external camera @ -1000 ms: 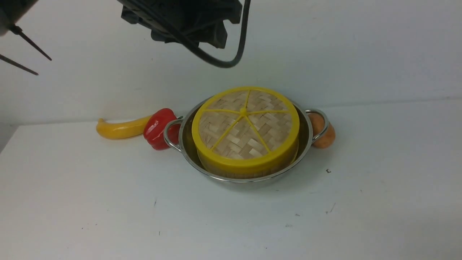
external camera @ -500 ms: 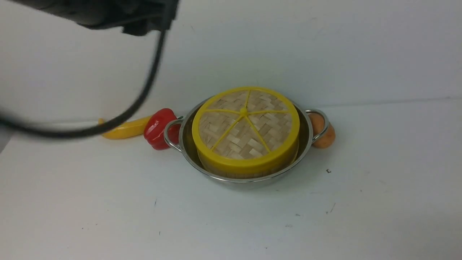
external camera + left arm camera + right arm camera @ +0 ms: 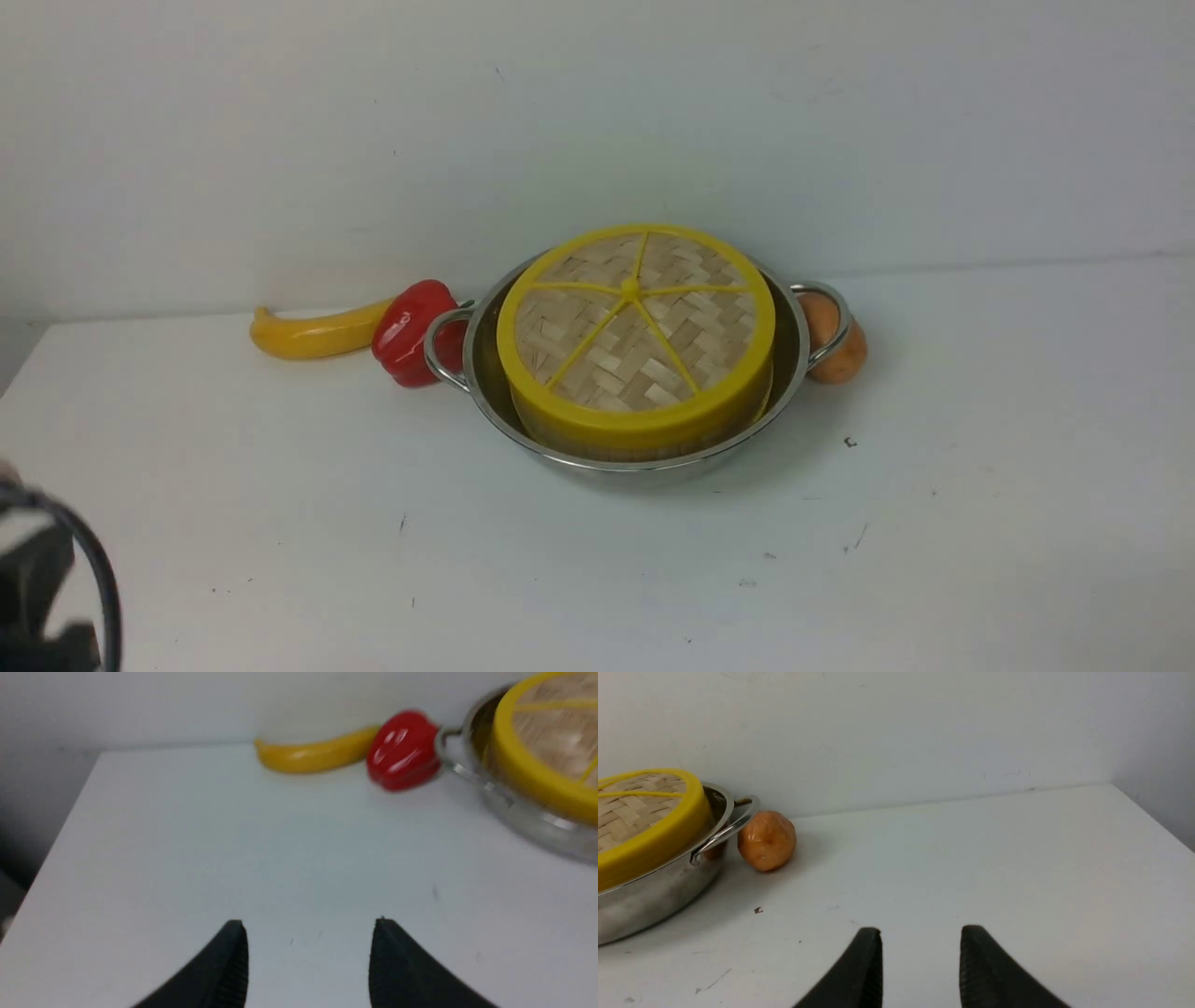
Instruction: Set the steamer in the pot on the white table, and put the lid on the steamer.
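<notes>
Sitting on the white table (image 3: 280,523) in the front view: the pot (image 3: 485,392), near the back wall, with the steamer (image 3: 644,446) inside it and the lid (image 3: 635,336) closed flat on top. Only a thin band of the steamer's wooden wall visible under the lid's yellow rim. Touching the pot's left handle, a red pepper (image 3: 408,332); beside that, further left, a yellow banana (image 3: 313,334). Tucked behind the right handle, an orange potato (image 3: 834,338). Down in the lower left corner, a blurred dark piece of the left arm with a looping cable (image 3: 98,579).

Seen from the left wrist: left gripper (image 3: 308,952) spread wide, nothing between the two black fingers (image 3: 219,970), hanging over bare table. Ahead, banana (image 3: 310,756) and pepper (image 3: 402,751) side by side, pepper against the pot handle, and the pot (image 3: 523,816) with the lid (image 3: 542,774) cut off at the picture's edge. Slight blur throughout.

Seen from the right wrist: right gripper (image 3: 920,966) parted too, gap narrower, empty, over bare table well apart from the pot (image 3: 649,900). Lid (image 3: 649,844) resting level above the steel rim, potato (image 3: 767,841) just beside the looped handle, touching or nearly so.
</notes>
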Robot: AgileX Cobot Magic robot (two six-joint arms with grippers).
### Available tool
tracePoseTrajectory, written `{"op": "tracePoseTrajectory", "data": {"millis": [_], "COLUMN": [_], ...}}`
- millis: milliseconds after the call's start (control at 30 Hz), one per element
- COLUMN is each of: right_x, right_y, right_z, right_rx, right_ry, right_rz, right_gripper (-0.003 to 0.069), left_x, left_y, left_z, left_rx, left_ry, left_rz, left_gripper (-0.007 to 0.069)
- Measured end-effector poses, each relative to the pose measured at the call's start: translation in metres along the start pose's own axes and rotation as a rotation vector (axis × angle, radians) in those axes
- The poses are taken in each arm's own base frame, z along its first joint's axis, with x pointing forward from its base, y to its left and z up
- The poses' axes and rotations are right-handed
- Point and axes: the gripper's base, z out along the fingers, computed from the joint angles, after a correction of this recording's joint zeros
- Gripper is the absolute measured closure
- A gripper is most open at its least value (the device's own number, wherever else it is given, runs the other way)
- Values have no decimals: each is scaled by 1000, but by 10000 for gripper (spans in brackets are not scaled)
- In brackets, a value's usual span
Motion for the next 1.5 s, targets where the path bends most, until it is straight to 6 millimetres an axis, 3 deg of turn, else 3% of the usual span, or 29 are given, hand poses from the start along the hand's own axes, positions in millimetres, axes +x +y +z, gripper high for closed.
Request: {"op": "tracePoseTrajectory", "data": {"millis": [133,300,600,1500], "right_x": [0,0,0,0], "right_y": [0,0,0,0], "right_z": [0,0,0,0], "right_rx": [0,0,0,0], "right_ry": [0,0,0,0], "right_rz": [0,1,1,20], "right_gripper": [410,410,410,410], "left_x": [59,86,101,101], "left_y": [1,-2,-1,-1], "left_z": [3,-1,-6,-6], "left_rx": [-36,-27,-34,-34], "left_ry": [-75,-232,-157,-156], "left_rz": [21,30,54,57], "left_gripper": [293,293,293,293]}}
